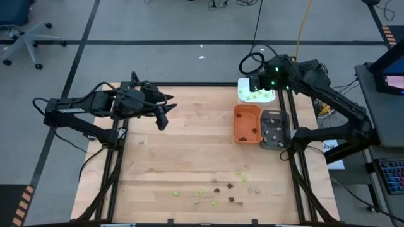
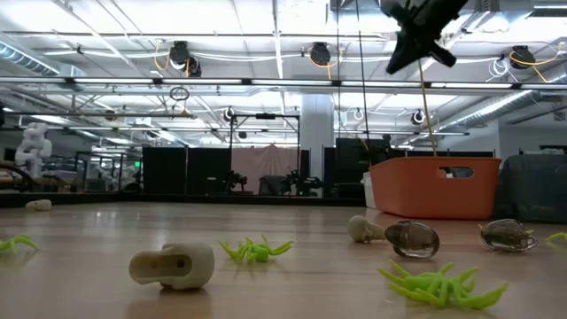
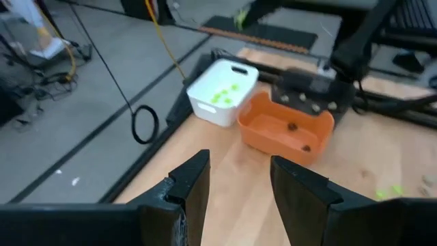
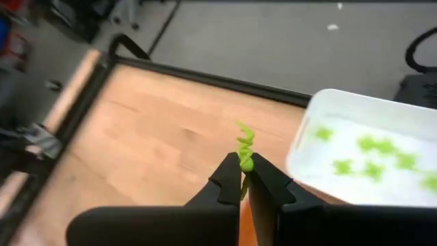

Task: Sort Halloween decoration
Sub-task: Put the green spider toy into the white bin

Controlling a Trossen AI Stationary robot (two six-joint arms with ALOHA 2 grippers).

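High view: wooden table (image 1: 189, 157), grey taped floor; right gripper (image 4: 244, 179) pinching lime-green piece (image 4: 244, 152), left gripper (image 3: 239, 183) apparently empty.

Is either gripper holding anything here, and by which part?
The right gripper pinches a lime-green piece by its lower end; the left gripper holds nothing.

Beside the orange tray (image 1: 247, 122), the grey tray (image 1: 274, 128) is partly hidden by the right arm's frame, the white tray (image 1: 255, 92) lies half under that arm's wrist, and the specks inside the orange and grey trays are too small to identify.
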